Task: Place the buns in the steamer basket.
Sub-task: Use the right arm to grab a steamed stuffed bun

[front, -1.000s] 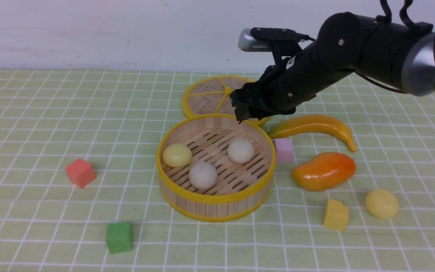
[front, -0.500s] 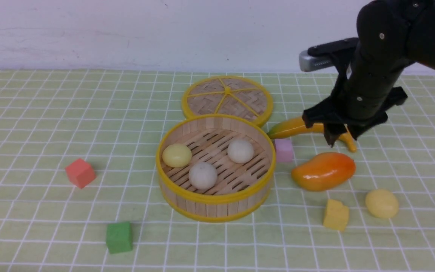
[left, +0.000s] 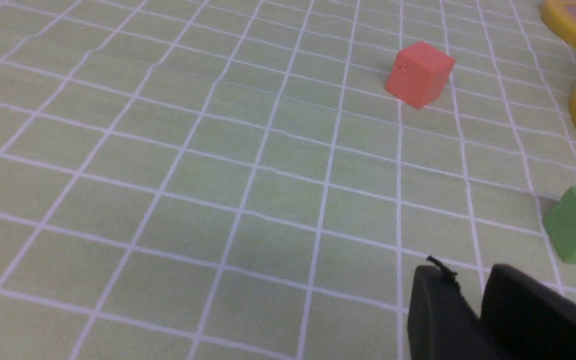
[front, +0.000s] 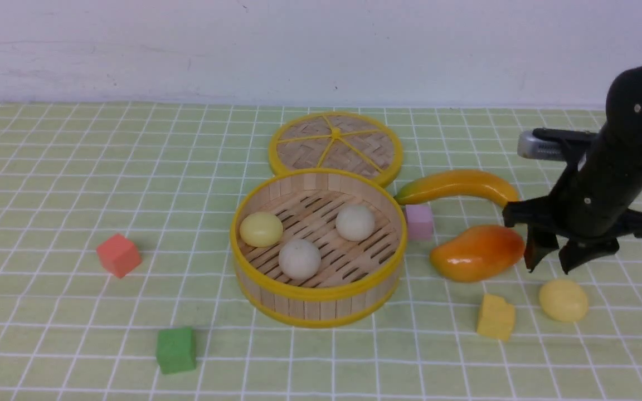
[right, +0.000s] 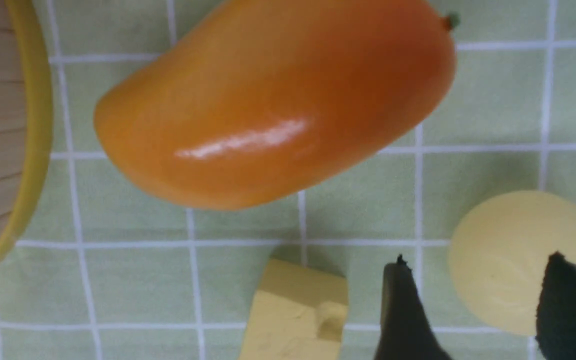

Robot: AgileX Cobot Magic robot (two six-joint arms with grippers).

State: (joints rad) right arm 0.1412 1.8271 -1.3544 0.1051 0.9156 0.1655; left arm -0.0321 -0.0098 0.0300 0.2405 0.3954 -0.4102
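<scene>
Partly open right hand point(front: 548, 270) is hovering just above the last pale yellow round bun point(front: 563, 301) on the desk point(front: 76, 167), lining up a pickup for the round bamboo steamer basket point(front: 316, 293).

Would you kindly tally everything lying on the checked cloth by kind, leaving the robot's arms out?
4 buns
4 cubes
1 banana
1 mango
1 steamer basket
1 woven lid
Total: 12
</scene>
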